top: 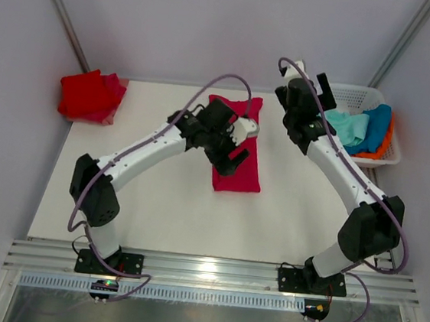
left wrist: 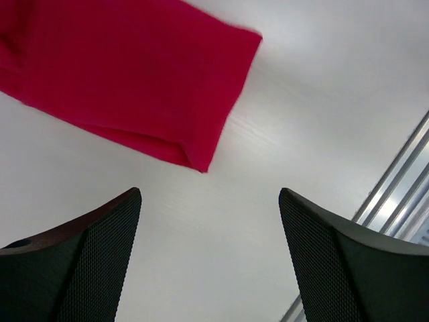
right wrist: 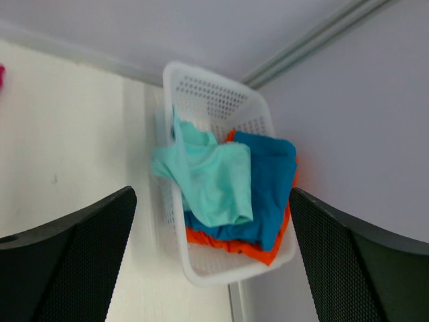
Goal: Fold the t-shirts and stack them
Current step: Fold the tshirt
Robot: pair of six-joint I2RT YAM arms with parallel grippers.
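Note:
A crimson-pink t-shirt (top: pixel 239 160) lies folded into a long narrow strip at the table's middle. My left gripper (top: pixel 241 141) hovers over that strip, open. In the left wrist view the shirt's end (left wrist: pixel 134 74) lies beyond the fingertips, and only bare table shows between them (left wrist: pixel 209 201). A red t-shirt (top: pixel 89 95) sits folded at the back left. Mint-green (right wrist: pixel 208 174), blue (right wrist: pixel 271 174) and orange (right wrist: pixel 234 245) t-shirts are heaped in the white basket (right wrist: pixel 221 100). My right gripper (right wrist: pixel 211 193) is open, raised and facing that basket, holding nothing.
The white lattice basket (top: pixel 364 94) stands at the table's back right corner against the wall. Metal rails (top: pixel 211 268) run along the near edge by the arm bases. Grey walls close in the back and both sides.

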